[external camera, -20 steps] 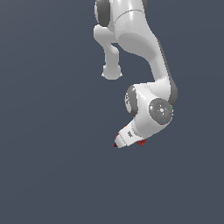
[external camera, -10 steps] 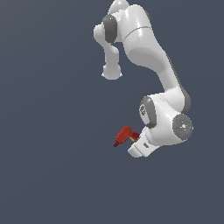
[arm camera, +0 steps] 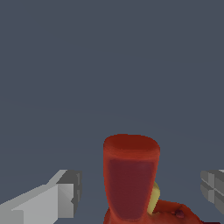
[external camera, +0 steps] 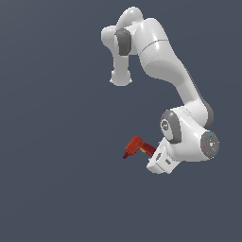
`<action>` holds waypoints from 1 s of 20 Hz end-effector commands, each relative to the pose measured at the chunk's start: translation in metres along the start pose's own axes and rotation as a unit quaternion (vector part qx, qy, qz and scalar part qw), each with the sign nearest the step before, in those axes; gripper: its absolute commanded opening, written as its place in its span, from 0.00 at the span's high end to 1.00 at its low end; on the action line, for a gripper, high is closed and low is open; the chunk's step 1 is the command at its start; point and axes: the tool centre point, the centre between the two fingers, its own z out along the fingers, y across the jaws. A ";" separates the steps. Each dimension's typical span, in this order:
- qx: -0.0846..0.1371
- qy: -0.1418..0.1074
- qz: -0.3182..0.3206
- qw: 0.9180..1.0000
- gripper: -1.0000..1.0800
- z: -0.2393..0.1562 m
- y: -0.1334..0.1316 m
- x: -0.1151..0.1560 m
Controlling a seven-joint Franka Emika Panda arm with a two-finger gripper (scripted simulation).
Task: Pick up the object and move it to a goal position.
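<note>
The white two-fingered gripper (arm camera: 140,192) is standing wide apart in the wrist view, one pale grey finger (arm camera: 61,194) on one side and the other grey finger (arm camera: 214,186) at the far edge of the picture. The small red L-shaped toy power drill (arm camera: 131,181) is sitting between them, with a clear gap showing on each side, so neither fingertip is touching it there. A small yellow mark (arm camera: 154,199) is showing on the side of the drill's body.

In the exterior view, the gripper (external camera: 156,158) is pointing toward the exterior view's left, and the red drill (external camera: 137,147) is lying just beside its end, the dark red tip (external camera: 126,155) aiming down and to the exterior view's left. Whether the drill is resting on the surface or hanging clear of it, I cannot tell.

The white jointed robot arm (external camera: 160,61) is bending up and over from the wrist. All around is a flat, plain dark grey-blue ground (external camera: 52,179).
</note>
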 end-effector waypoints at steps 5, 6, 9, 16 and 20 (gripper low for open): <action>-0.001 -0.009 -0.017 1.000 0.00 0.002 -0.003 0.005; -0.001 -0.009 -0.018 1.000 0.00 0.002 -0.004 0.005; -0.001 -0.008 -0.016 1.000 0.00 0.003 -0.003 0.005; -0.001 -0.009 -0.017 1.000 0.00 0.018 -0.004 0.004; -0.001 -0.009 -0.017 1.000 0.00 0.028 -0.004 0.004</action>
